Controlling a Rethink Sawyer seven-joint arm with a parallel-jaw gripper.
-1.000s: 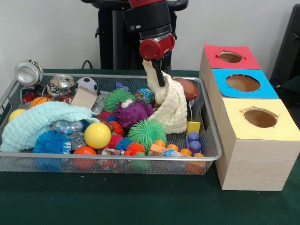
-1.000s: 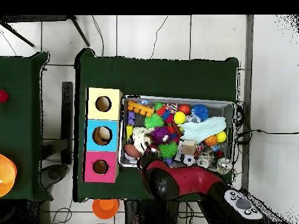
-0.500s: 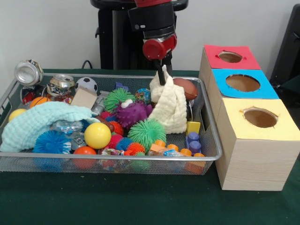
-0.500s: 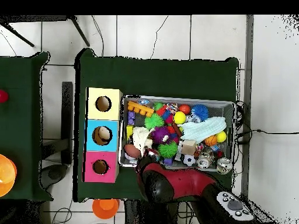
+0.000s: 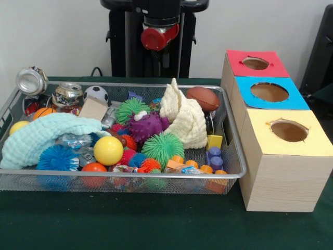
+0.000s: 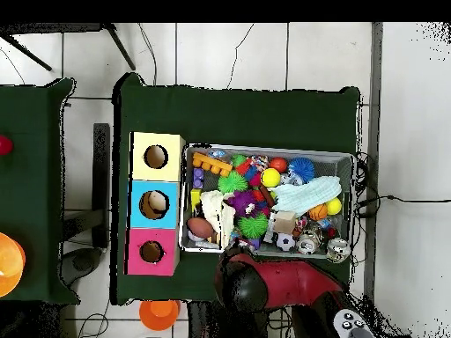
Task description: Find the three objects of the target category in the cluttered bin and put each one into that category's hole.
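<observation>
In the front view the cream cloth [image 5: 183, 119] sits in a peaked heap inside the wire bin [image 5: 229, 174], toward its right end and just beside the brown football [image 5: 203, 98]. The gripper [image 5: 158, 39] hangs well above the bin's far edge, carrying nothing. Against the dark pedestal I cannot tell whether it is wide or narrow. A pale green towel [image 5: 44, 135] lies by the bin's left near corner, untouched. If cloths are the target, neither of these is in the blue-topped box [image 5: 270, 92] yet. Half a second ago the gripper was pinching the cloth's peak; now the cloth has slumped back and the arm has risen clear, so this pick looks lost. In the overhead view the cream cloth [image 6: 211, 211] lies at the bin end nearest the boxes. The blue hole [image 6: 157, 204] shows something pale inside, possibly one item already delivered. The gripper [image 6: 236, 275] has drawn back beyond the bin's edge.
</observation>
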